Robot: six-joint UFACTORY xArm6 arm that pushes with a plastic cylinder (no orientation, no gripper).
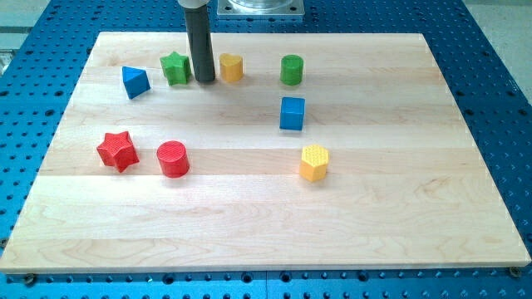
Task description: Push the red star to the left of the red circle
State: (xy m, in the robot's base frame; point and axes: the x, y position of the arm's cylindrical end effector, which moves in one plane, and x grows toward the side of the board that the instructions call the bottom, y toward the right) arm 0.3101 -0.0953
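**Camera view: tip moving at the top of the board, red star already left of the red circle**

Camera view shows my tip (pixel 204 80) moving on the wooden board (pixel 399 224) near the view's top edge, set between the green star (pixel 175 68) on its left and the small yellow block (pixel 231 67) on its right, close to both and pushing neither, as far as I can tell. Being a plain rod, it has nothing to spread or pinch; it simply stands upright with its lower end on the wood.

Further out along the top row sit the blue triangle (pixel 135 81) toward the view's left and the green cylinder (pixel 292 70) toward the right. Below the cylinder lies the blue cube (pixel 292 113), and lower still the yellow hexagon (pixel 314 162).

The task's blocks are well apart from my tip, in the lower-left part of the board. The red star (pixel 116 150) lies just left of the red circle (pixel 173 159), with a small gap between them and the star very slightly higher in the view.

Judged from this layout, the goal looks met or nearly so. If any move remains, it calls for little more than a light nudge, approaching the star from the view's upper right without brushing the circle or the green star on the way down.
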